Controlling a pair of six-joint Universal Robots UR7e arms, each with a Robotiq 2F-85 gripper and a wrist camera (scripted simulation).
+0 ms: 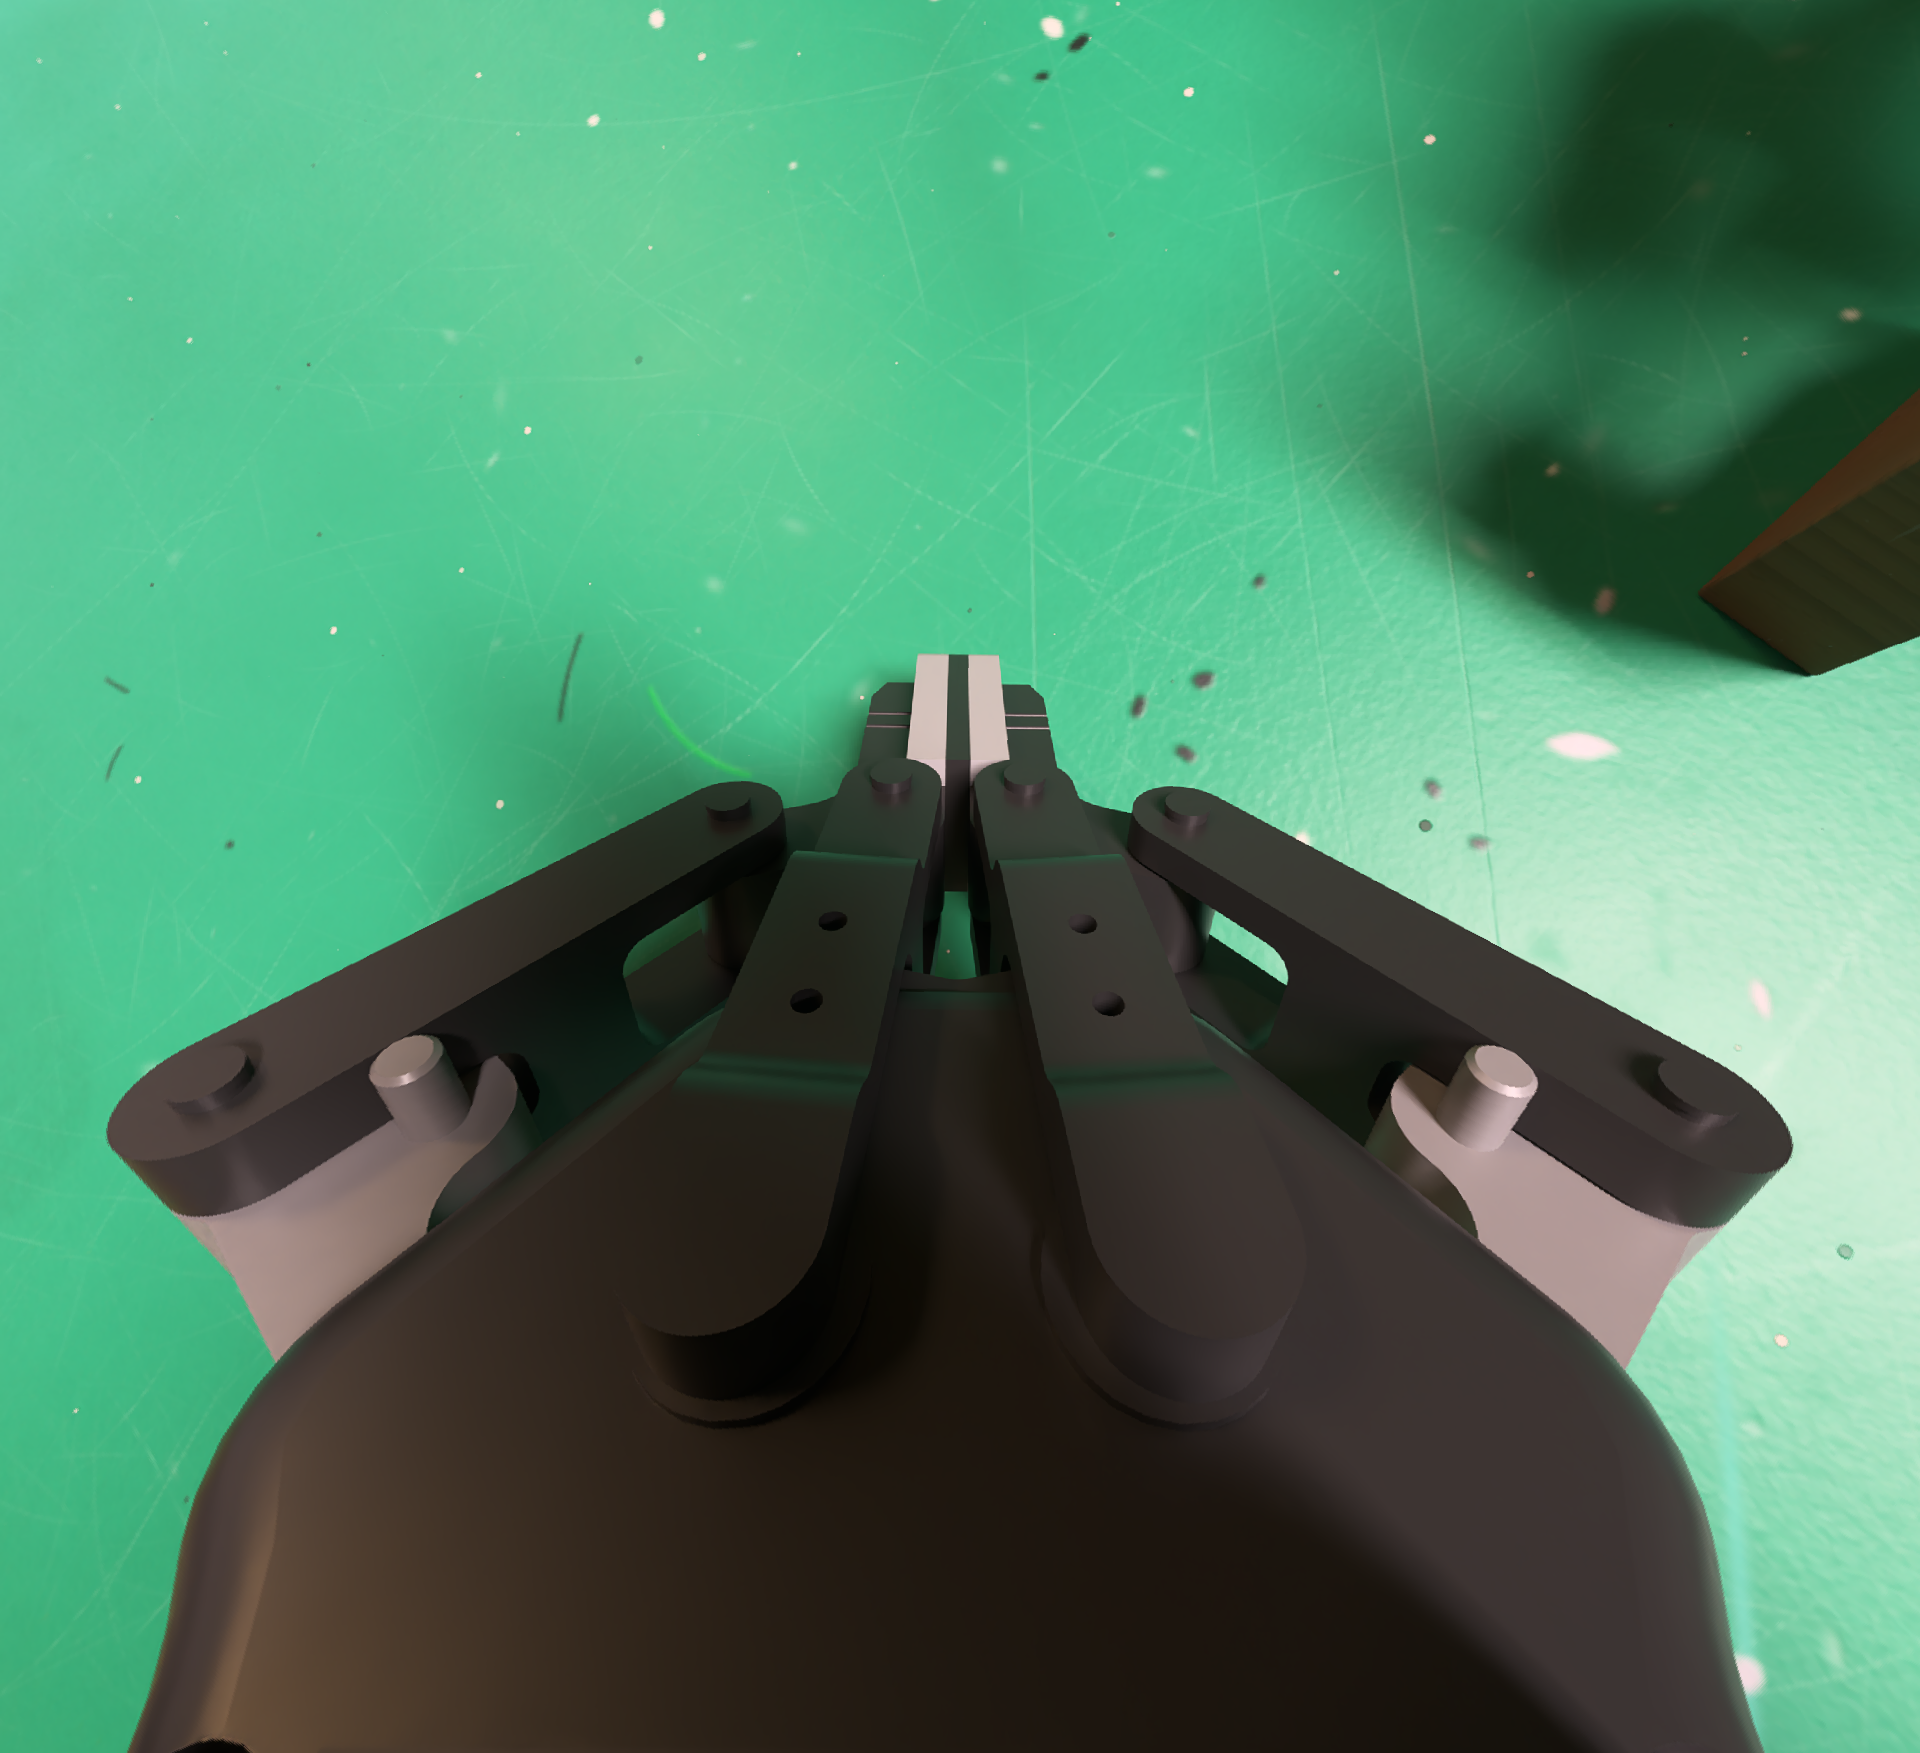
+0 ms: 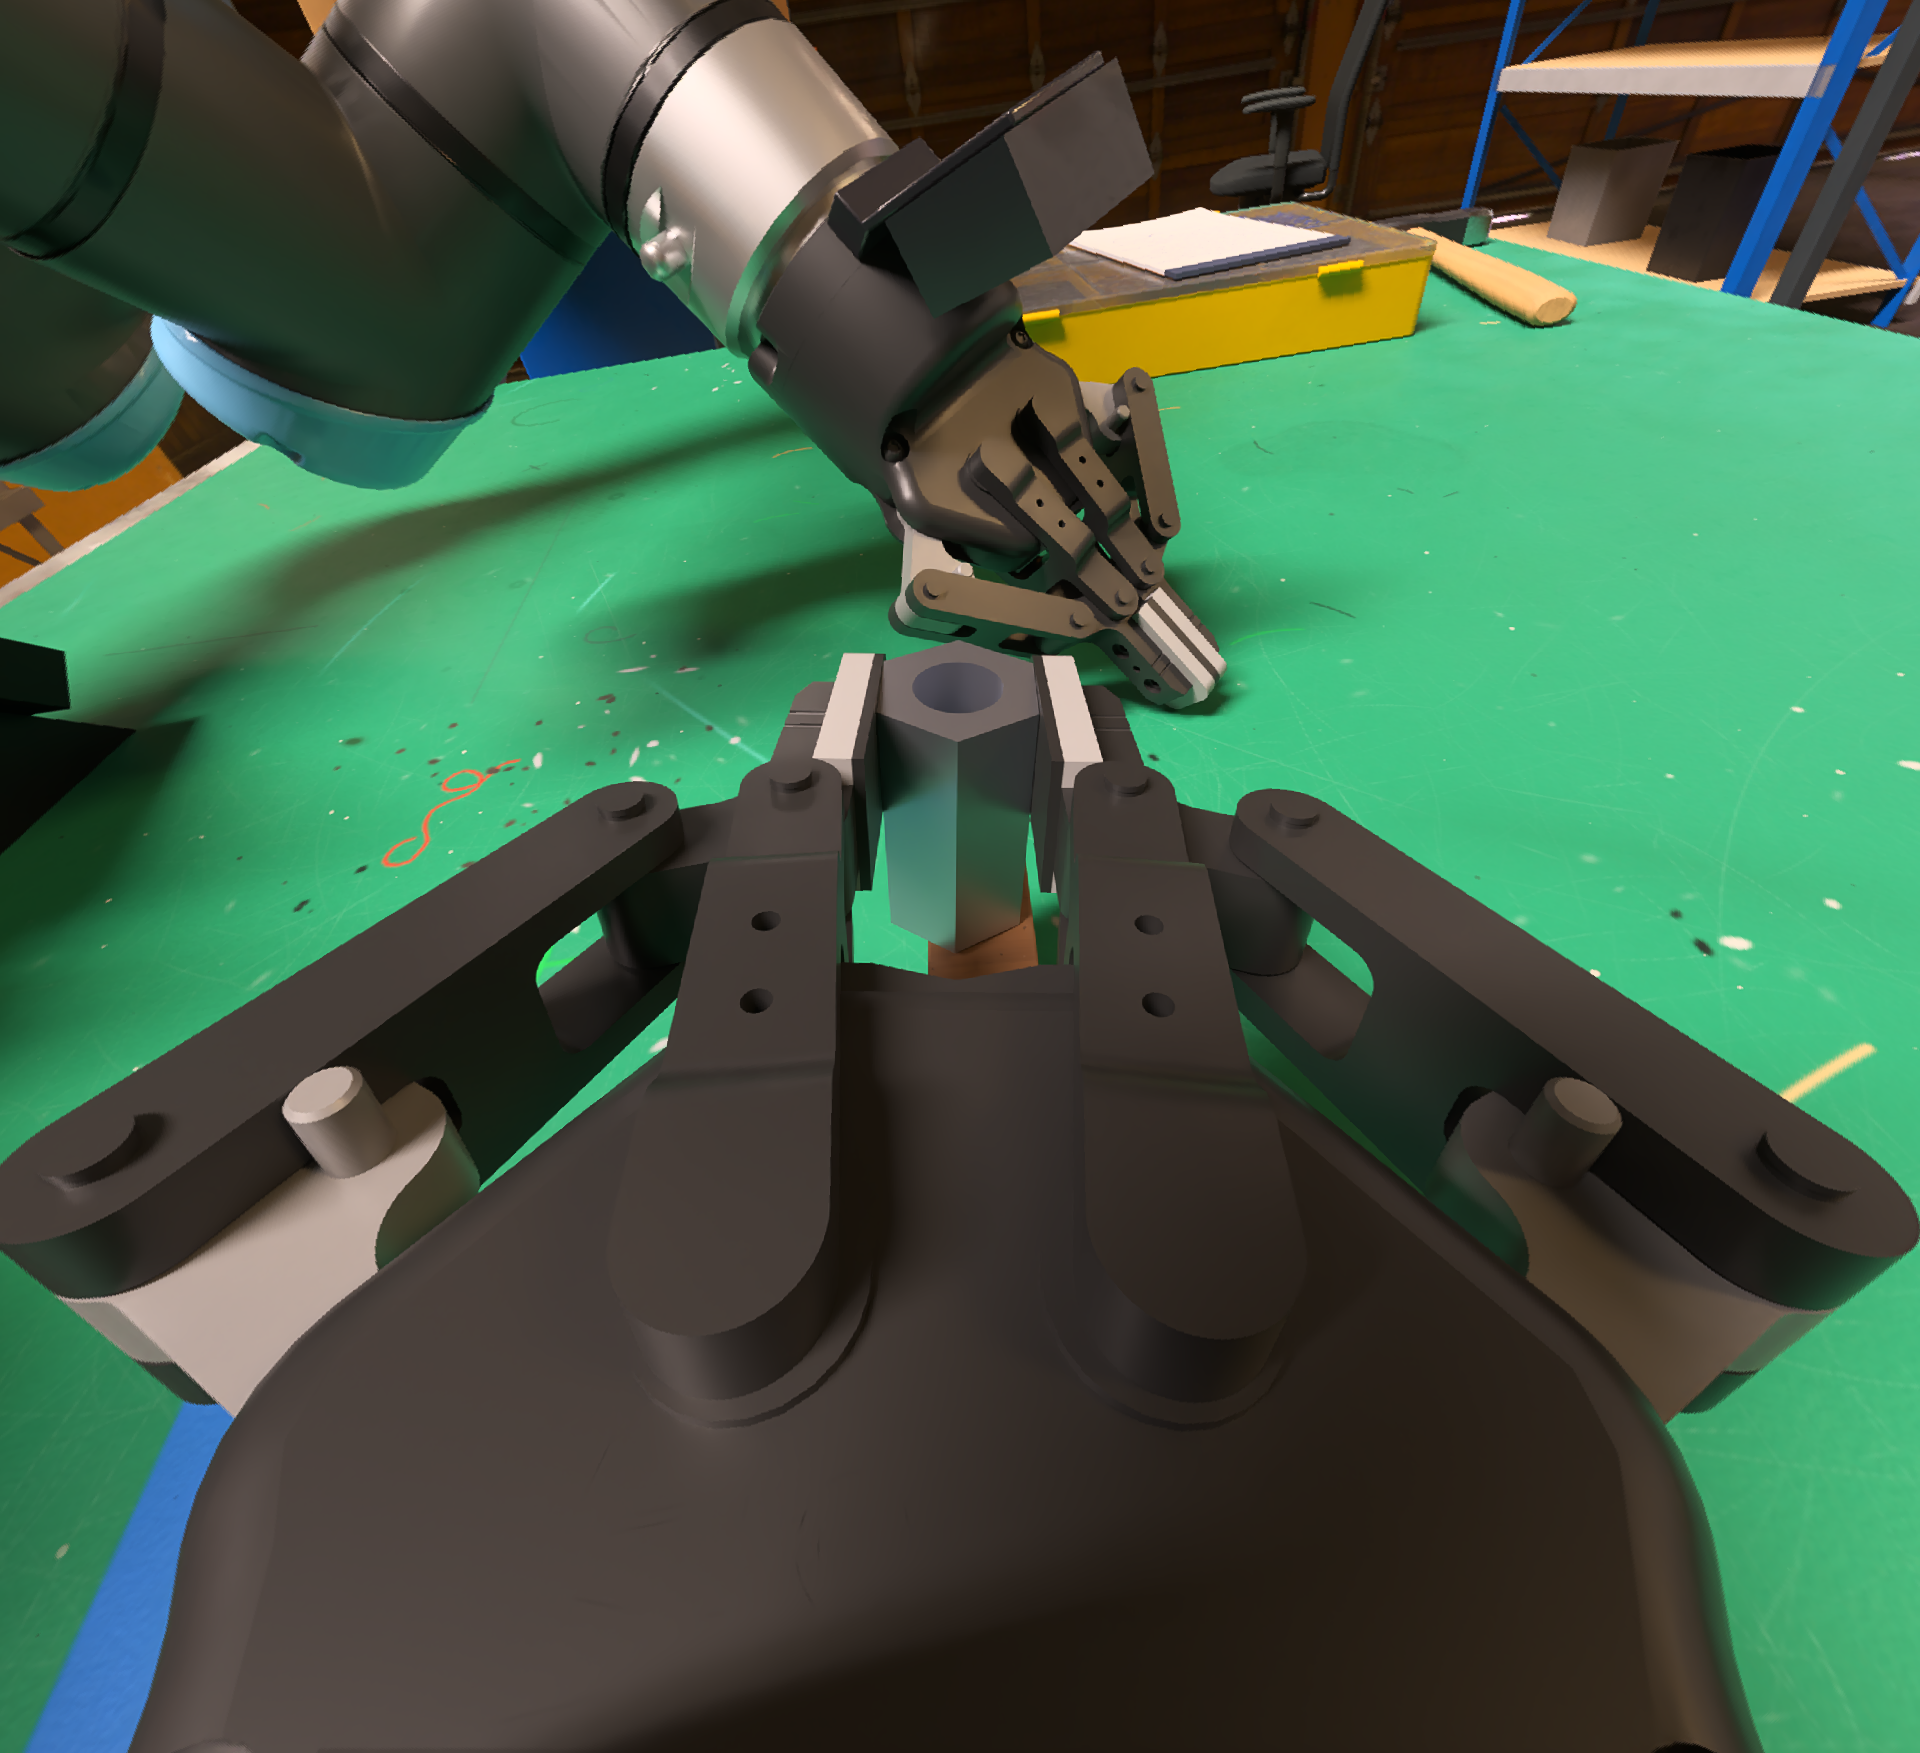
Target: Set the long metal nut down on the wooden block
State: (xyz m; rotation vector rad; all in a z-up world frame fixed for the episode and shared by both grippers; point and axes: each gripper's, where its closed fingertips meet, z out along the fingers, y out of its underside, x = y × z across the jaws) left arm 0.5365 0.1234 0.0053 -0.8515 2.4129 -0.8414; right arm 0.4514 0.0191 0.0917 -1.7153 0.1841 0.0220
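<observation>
My right gripper is shut on the long metal nut, a grey hexagonal piece with a round bore, held between the two pads. A small patch of the wooden block shows just below the nut; whether they touch I cannot tell. In the left wrist view a brown corner of the wooden block sits at the right edge. My left gripper is shut and empty, close above the green mat. It also shows in the right wrist view, just beyond the nut to the right.
The green mat covers the table. A yellow case with a white pad on it and a wooden handle lie at the far edge. Blue shelving stands at the back right. The left arm spans the upper left.
</observation>
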